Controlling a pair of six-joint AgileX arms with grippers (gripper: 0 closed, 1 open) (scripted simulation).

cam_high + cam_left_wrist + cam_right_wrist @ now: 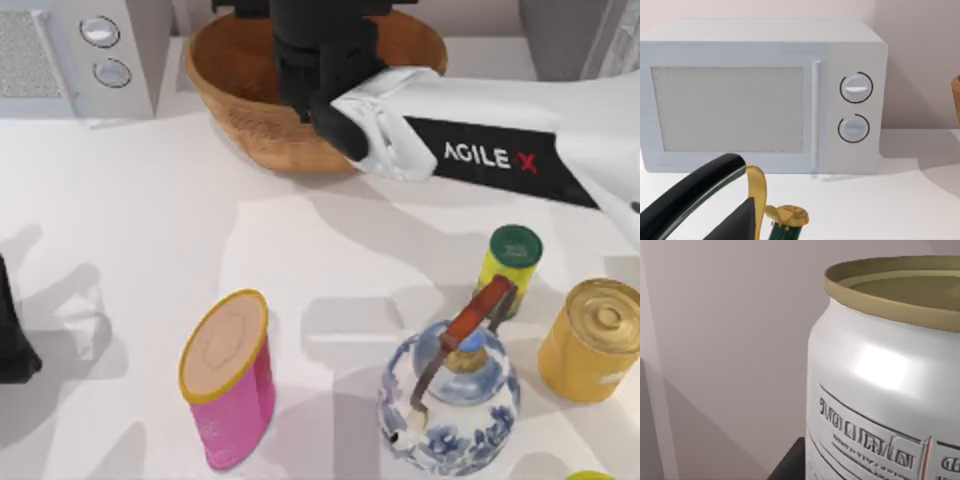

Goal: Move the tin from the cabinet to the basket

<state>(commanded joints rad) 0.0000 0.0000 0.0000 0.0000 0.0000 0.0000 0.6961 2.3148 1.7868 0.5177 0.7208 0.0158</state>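
Observation:
The tin (880, 390) fills the right wrist view: a white label with dark print, a thin red mark, and a dull gold rim. One black finger (790, 465) lies against its lower side. My right gripper (318, 75) hangs over the brown wicker basket (240, 110) at the back middle of the table and is shut on the tin, which it hides from above. The right arm reaches in from the right. A corner of the grey cabinet (565, 35) stands at the back right. The basket's edge (956, 97) also appears in the left wrist view.
A light grey microwave (90, 55) with two knobs sits back left. In front stand a pink can (230, 380), a blue-and-white teapot (448, 400), a slim yellow can (512, 262) and a gold tin (592, 340). A black kettle (12, 340) is at the left edge.

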